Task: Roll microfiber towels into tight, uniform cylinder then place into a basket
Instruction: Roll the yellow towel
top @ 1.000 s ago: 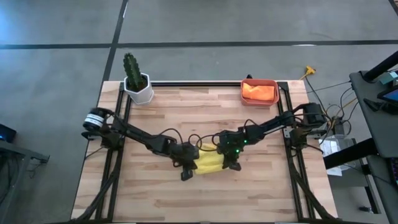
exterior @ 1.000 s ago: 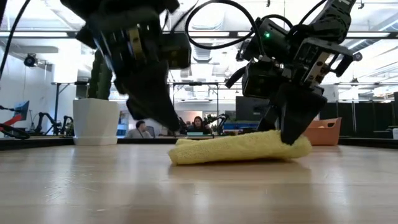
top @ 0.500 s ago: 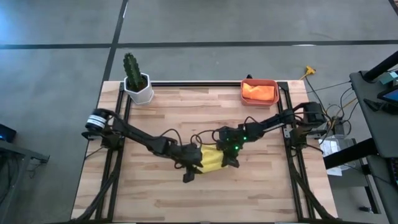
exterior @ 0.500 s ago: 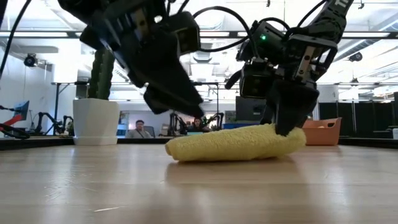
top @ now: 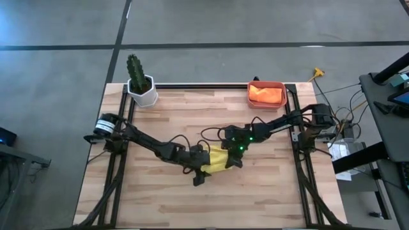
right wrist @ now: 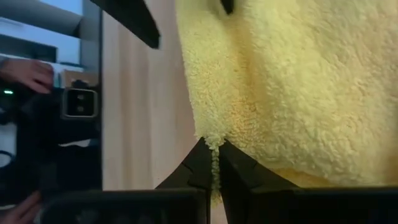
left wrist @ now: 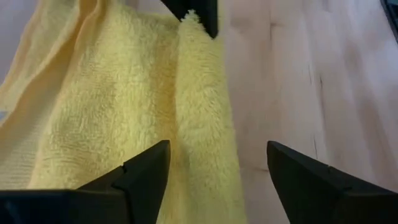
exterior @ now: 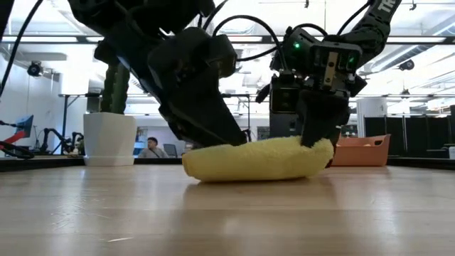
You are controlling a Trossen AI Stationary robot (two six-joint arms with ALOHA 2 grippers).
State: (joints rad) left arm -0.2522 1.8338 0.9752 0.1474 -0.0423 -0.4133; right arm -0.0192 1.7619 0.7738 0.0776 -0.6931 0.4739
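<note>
Since a second ago the yellow towel [top: 218, 161] has been pushed into a shorter, plumper roll and has shifted toward the left of the low view; both arms have closed in over it near the middle of the tabletop [top: 268, 198]. The left pincer [left wrist: 214, 163], shut a second ago, now has its fingers wide apart, straddling the roll's edge without gripping it. The right pincer [right wrist: 213, 163] is pressed together, nipping a thin fringe of the yellow towel at the roll's right end in the low view. The orange towel [top: 266, 94] lies inside the basket [top: 266, 84] at the upper right of the high view. A white pot with a cactus [top: 140, 81] stands at the upper left.
</note>
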